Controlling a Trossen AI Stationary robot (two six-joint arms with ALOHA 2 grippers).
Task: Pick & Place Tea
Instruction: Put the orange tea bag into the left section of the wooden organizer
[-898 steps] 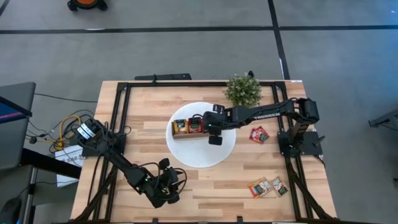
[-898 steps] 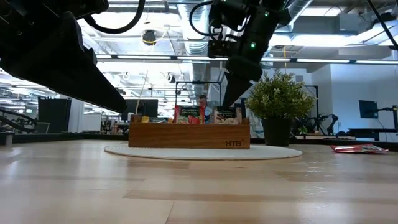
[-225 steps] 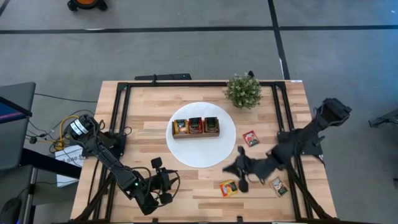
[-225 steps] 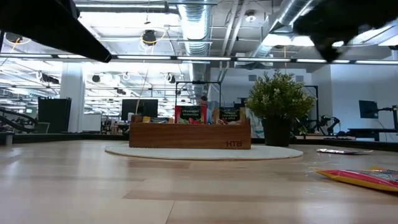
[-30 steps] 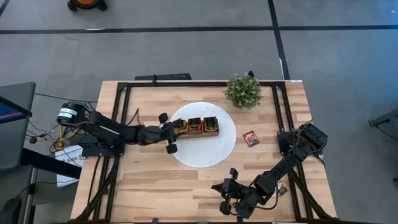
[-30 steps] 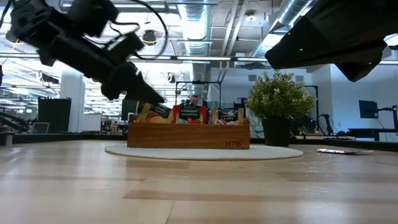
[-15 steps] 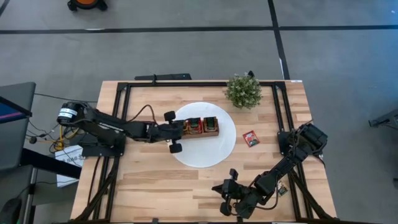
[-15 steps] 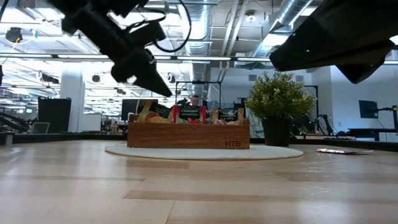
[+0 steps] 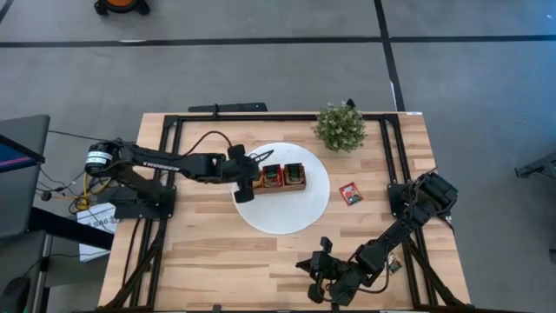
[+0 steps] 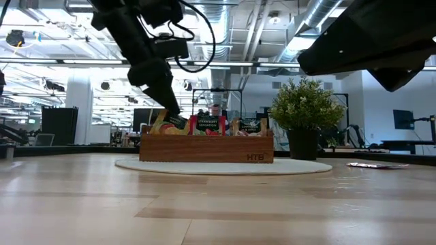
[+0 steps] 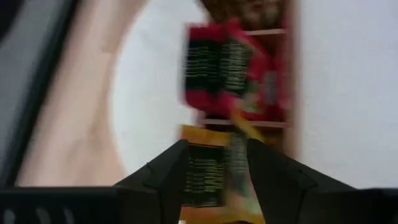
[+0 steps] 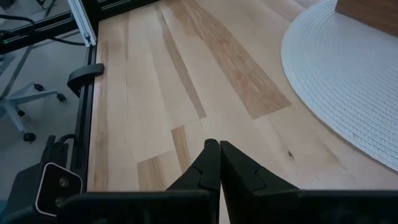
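Nearest you, at the bottom centre of the high view, the right gripper (image 9: 314, 280) rests low over bare counter (image 9: 217, 261) with its fingers (image 12: 211, 163) pressed together on nothing; it looks parked clear of the work. A little farther, at the right side of that view, one red sachet (image 9: 349, 193) lies loose, and another (image 9: 393, 264) peeks out beside the right arm, so you likely have tea left to fetch. Farther on, at frame centre, the box (image 9: 276, 177) sits on the white disc (image 9: 295, 217). The left gripper (image 9: 246, 183) hangs over its left end, fingers (image 11: 163, 179) spread, with a yellow sachet (image 11: 211, 180) between them, seemingly let go into that compartment. Red sachets (image 11: 233, 71) fill the next one.
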